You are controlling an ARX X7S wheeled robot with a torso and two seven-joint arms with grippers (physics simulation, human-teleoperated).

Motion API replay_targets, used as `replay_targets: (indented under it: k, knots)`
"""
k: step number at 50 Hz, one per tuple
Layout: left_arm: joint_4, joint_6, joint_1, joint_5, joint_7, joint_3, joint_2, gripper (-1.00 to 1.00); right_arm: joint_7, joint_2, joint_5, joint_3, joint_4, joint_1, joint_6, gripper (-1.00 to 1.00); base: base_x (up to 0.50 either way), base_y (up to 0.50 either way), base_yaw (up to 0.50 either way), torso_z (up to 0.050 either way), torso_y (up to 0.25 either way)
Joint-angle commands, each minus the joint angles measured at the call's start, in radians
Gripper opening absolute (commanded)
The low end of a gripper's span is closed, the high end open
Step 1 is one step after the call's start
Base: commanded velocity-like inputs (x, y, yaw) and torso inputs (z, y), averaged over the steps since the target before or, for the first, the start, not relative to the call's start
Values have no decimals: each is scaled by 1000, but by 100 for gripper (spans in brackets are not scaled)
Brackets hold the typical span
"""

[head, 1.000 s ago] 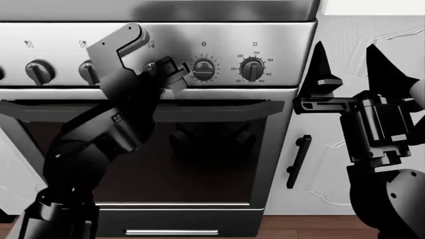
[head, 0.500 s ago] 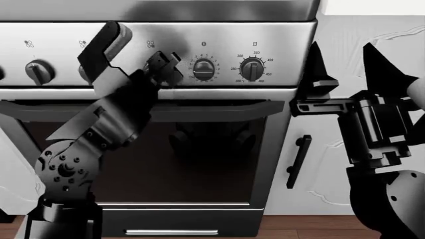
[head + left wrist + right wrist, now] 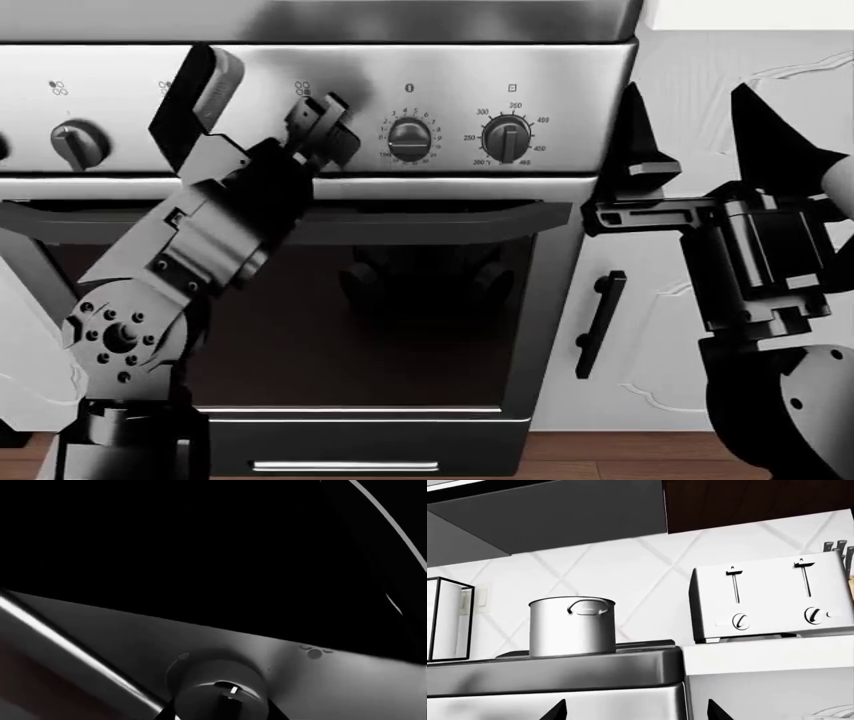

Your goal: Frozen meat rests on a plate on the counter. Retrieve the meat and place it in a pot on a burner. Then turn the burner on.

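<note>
Steel oven front filling view; left gripper spreading jaws around round grey knob, probably for turning burner on; right gripper idling, jaws spread, empty.

Brushed-steel stockpot stood upright on the black cooktop, loop handle facing the right wrist camera, lidless, white counter edge just beside the stove.

My left wrist view is showing mostly blackness; glare is streaking the stove front; renders are staying sharp, unevenly lit.
</note>
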Motion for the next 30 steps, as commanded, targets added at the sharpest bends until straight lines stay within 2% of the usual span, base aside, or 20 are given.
replay_targets:
  k: [1,7,8,21,30]
  knots:
    - [-28,31,-7,53,26,-70,10,-100,3,3,2,3,-8,2,5,100,0,-3,0,0,-12]
    - [-2,37,8,39,-5,-76,9,-100,8,8,8,4,-20,5,10,100,7,-1,-3,0,-3]
    - [10,39,18,27,-23,-84,12,100,9,9,9,4,-22,5,11,100,0,0,0,0,0]
    - [202,53,88,-55,-253,-128,11,100,23,26,25,18,-59,-1,13,100,0,0,0,0,0]
    - [287,56,93,-84,-350,-135,0,100,26,30,29,28,-70,-12,1,100,0,0,0,0,0]
